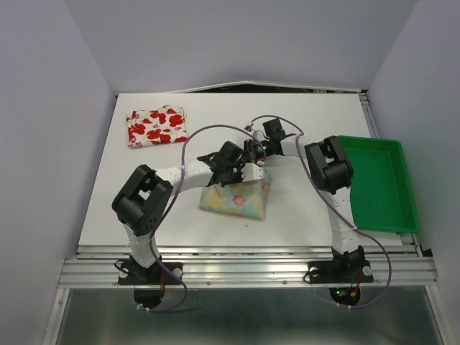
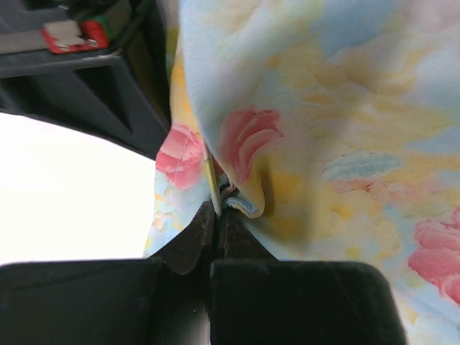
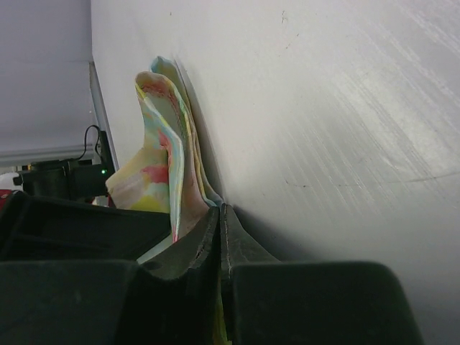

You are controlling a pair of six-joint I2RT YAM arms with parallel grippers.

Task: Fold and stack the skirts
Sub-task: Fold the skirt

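Seen from above, a white table point(image 1: 309, 122) holds two small skirts. The red-flower skirt point(image 1: 157, 126), white with bold red blooms, lies folded flat near the far left corner, well apart from both arms. The pastel skirt point(image 1: 233, 201), pale yellow with pink, blue and green flowers, sits near the middle of the table, towards the near edge. Both arms reach in over its far edge, wrists close together.

In the left wrist view, the left claw point(image 2: 218, 212) is clamped on a folded edge of the pastel skirt, its two dark fingers pressed together with a thin line of cloth between them. The print fills most of that picture.

In the right wrist view, the right claw point(image 3: 220, 215) is likewise closed tight on the same skirt (a strip of yellow cloth shows between the fingers), with layered folds of fabric rising beside the bare tabletop.

A green tray point(image 1: 370, 141) rests at the table's right side, apart from both skirts.
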